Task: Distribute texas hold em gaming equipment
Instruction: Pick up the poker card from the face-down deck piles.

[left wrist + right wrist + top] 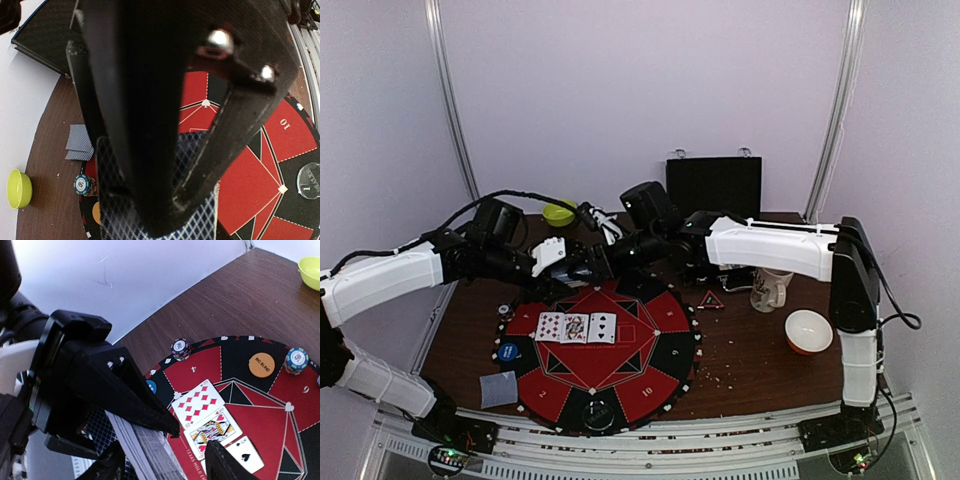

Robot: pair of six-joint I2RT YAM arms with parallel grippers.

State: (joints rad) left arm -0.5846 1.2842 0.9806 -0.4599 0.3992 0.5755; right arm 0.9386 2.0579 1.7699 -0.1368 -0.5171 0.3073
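- Dark wooden table, white-walled booth: a round red-and-black poker mat lies in front of two robot arms.
- Nearest, a clear disc sits at the mat's near rim. A face-down hand lies just off the mat at near left, with a blue disc on the rim beyond it.
- Mid-mat, three face-up cards lie edge to edge: ten of diamonds, a court card, a low spade.
- Farther left, an orange "Big Blind" disc lies between two striped chip stacks. Two more face-down cards lie on the wood just beyond the far-left rim.
- Over the mat's far edge, the left gripper is clamped on the deck of cards, held clear of the mat. The right gripper meets it with one finger on either side of the deck's end; whether it pinches a card cannot be told.
- Right of the mat lie a red-black triangle, a white mug and an orange bowl. At the far side are a green bowl and a black case.
- The deal looks partway done: community cards, markers, two left-side hands and some chips are out. Seats on the right show no cards or chips, and most of the deck is undealt.
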